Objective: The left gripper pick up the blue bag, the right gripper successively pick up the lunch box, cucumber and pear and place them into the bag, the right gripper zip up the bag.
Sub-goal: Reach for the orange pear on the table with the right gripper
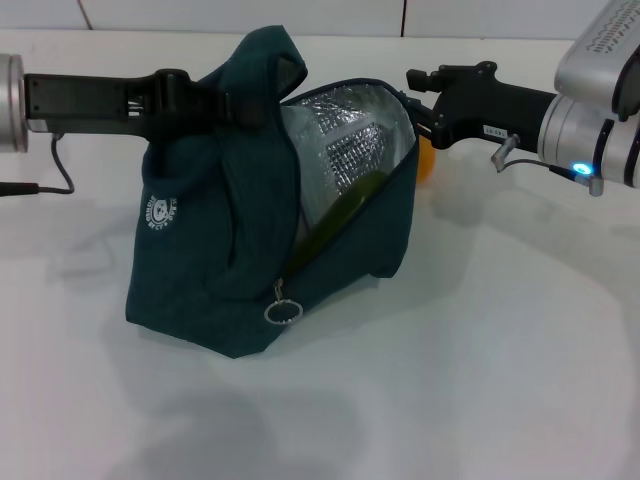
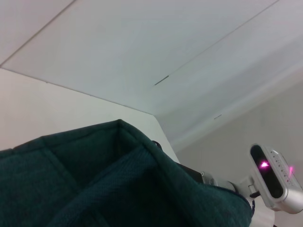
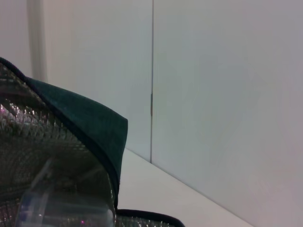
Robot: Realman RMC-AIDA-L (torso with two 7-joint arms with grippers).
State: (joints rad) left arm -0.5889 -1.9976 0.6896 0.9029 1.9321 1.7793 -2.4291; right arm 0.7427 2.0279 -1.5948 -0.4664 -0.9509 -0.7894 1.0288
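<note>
The blue bag (image 1: 215, 275) stands on the white table (image 1: 480, 380), a little toward 9 o'clock of the middle in the head view. Its mouth is open toward 3 o'clock, and the silver foil lining (image 1: 350, 150) shows inside. The left gripper (image 1: 235, 105) reaches in from 9 o'clock, and its fingers are closed on the upper fabric of the bag near a handle, so that this part is held up in a peak. The white logo (image 1: 161, 213) faces the camera on the 9 o'clock side, and the metal ring pull (image 1: 281, 312) of the zipper hangs low on the front.

The cucumber (image 1: 345, 215) lies inside the bag; only a slanted green part of it shows in the opening. In the right wrist view, a clear rounded plastic edge, which seems to be the lunch box (image 3: 66, 208), sits low inside against the foil.

The right gripper (image 1: 425, 118) comes from 3 o'clock and is at the rim of the bag's mouth. The pear (image 1: 425, 160) shows as a small orange patch just below the gripper, at the 3 o'clock edge of the bag and partly hidden by the rim. Whether the fingers are holding the rim, and how far apart they stand, I cannot tell, because the bag hides the fingertips.
</note>
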